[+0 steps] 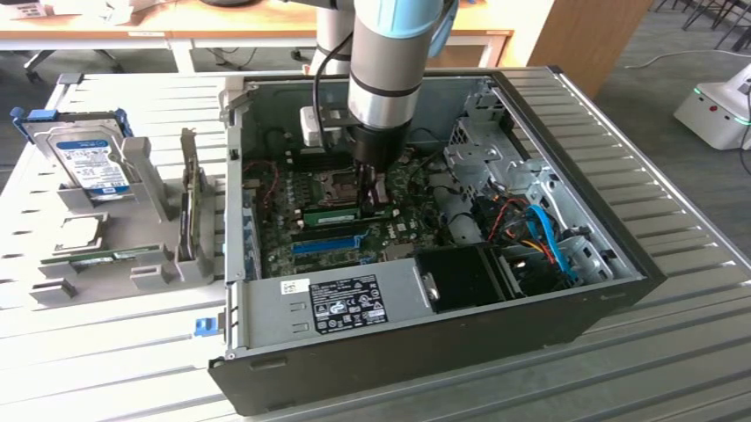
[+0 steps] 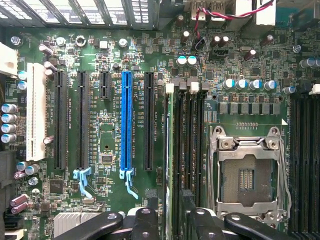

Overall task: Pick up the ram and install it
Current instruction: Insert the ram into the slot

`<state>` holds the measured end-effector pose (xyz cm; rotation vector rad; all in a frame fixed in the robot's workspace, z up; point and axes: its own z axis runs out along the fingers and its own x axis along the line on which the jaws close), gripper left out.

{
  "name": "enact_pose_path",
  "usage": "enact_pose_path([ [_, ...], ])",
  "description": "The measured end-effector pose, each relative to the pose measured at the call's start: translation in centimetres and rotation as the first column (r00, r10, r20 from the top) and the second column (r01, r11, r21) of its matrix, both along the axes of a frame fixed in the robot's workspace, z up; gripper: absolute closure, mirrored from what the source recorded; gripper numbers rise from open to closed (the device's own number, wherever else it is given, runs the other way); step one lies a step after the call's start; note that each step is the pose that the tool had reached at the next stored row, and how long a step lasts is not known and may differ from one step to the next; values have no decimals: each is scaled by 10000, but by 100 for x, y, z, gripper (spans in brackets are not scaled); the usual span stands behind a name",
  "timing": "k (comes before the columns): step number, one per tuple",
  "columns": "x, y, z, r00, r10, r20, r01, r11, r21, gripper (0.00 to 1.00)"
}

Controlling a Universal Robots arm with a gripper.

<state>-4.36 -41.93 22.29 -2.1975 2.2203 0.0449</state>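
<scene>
From my station I see the pincer (image 2: 172, 217) low over the board, its black fingers (image 2: 145, 220) spread wide, with daylight on either side of what stands between them. It grips nothing. Between the jaws runs the ram (image 2: 175, 150), standing on edge in one of the dark memory slots, between the blue slot (image 2: 126, 120) and the empty processor socket (image 2: 247, 175). In the exterior view the pincer (image 1: 378, 199) sits at one end of that green stick (image 1: 332, 214), deep inside the open computer case (image 1: 610, 281). The hard drive (image 1: 91, 163) stands in a grey rack well away at that view's left.

I judge the install step to be at its end: the stick is in its slot and free of the jaws. I cannot tell whether the white latch (image 2: 169, 88) has clicked home. Any move from here calls for a straight path, since the fingers flank the stick closely.
</scene>
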Motion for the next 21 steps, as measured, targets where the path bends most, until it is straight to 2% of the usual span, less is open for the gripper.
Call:
enact_pose_path([
  [7, 0, 0, 120, 10000, 0, 1, 0, 10000, 3, 69],
  [21, 0, 1, 462, 10000, 0, 0, 0, 10000, 3, 69],
])
